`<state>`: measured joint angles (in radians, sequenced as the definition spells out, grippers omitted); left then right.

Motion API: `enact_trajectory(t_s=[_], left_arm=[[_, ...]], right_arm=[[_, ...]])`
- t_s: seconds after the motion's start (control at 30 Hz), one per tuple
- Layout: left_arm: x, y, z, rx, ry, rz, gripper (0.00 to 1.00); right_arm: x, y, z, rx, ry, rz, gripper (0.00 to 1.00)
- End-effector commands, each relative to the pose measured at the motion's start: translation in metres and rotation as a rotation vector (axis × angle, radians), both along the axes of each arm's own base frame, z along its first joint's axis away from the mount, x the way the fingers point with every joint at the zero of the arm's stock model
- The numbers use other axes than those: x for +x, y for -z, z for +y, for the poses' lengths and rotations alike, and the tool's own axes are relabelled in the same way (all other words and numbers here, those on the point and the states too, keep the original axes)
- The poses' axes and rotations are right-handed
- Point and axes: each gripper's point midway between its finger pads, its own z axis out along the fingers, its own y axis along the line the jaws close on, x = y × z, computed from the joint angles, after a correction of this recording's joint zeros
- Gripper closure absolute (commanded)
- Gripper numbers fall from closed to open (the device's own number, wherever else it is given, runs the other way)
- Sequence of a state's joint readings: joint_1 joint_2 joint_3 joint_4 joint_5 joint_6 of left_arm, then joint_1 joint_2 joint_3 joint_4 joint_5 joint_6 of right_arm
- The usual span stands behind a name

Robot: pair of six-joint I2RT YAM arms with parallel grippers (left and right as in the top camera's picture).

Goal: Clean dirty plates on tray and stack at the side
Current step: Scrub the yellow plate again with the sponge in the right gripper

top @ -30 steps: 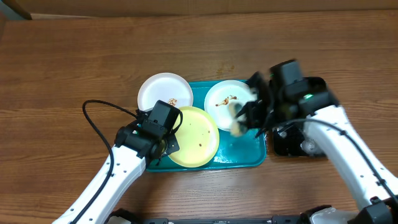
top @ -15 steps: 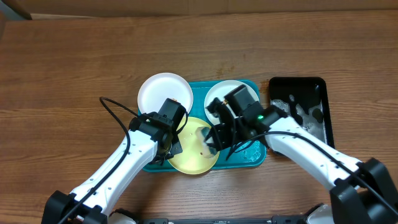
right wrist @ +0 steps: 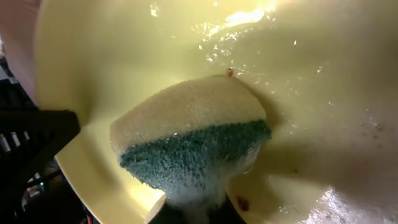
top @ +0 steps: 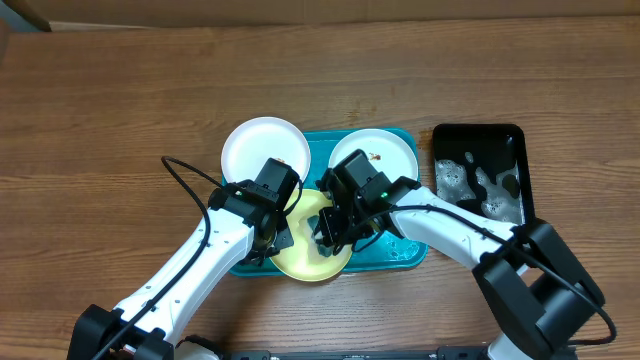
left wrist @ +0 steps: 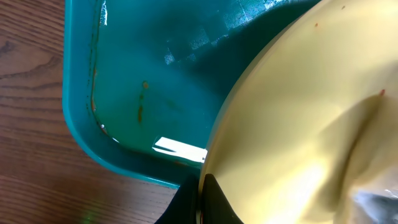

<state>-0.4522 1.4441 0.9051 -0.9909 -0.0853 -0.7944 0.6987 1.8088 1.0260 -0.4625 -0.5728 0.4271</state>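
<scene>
The pale yellow-green plate (top: 305,262) sits at the tray's front, tilted; its wet face (right wrist: 311,112) fills the right wrist view and its rim (left wrist: 298,124) the left wrist view. My left gripper (top: 272,238) (left wrist: 200,205) is shut on that plate's left rim. My right gripper (top: 333,228) (right wrist: 189,208) is shut on a yellow sponge with a green scouring side (right wrist: 193,140), pressed on the plate. Two white plates, one (top: 262,148) at the tray's back left and one (top: 385,152) at the back right, carry brown smears. The turquoise tray (top: 400,255) (left wrist: 124,93) holds them.
A glossy black tray (top: 478,140) with soapy foam stands right of the turquoise tray. A black cable (top: 185,185) loops left of my left arm. Wooden table (top: 100,120) lies all round.
My right gripper has swung left from the black tray with the sponge and come down onto the yellow-green plate. My left gripper has stayed on the plate's rim.
</scene>
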Motion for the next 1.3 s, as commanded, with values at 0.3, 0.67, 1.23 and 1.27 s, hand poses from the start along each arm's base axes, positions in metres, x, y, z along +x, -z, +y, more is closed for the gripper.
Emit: enact_trajectory(t_s=[0.3,0.67,1.23,1.27], left_arm=[[-0.007,0.002,0.000,0.005,-0.011,0.030,0.96],[-0.011,0.002,0.002,0.012,-0.023,0.044,0.96],[-0.012,0.001,0.008,0.043,-0.034,0.046,0.96],[-0.012,0.001,0.008,0.046,-0.035,0.044,0.96]], right_arm=[[0.007,0.023,-0.024,-0.190,0.066,-0.055,0.96],[0.029,0.038,-0.062,-0.412,0.263,-0.122,0.96],[0.045,0.002,-0.071,-0.460,0.348,-0.173,0.96],[0.046,-0.006,-0.070,-0.446,0.352,-0.184,0.96]])
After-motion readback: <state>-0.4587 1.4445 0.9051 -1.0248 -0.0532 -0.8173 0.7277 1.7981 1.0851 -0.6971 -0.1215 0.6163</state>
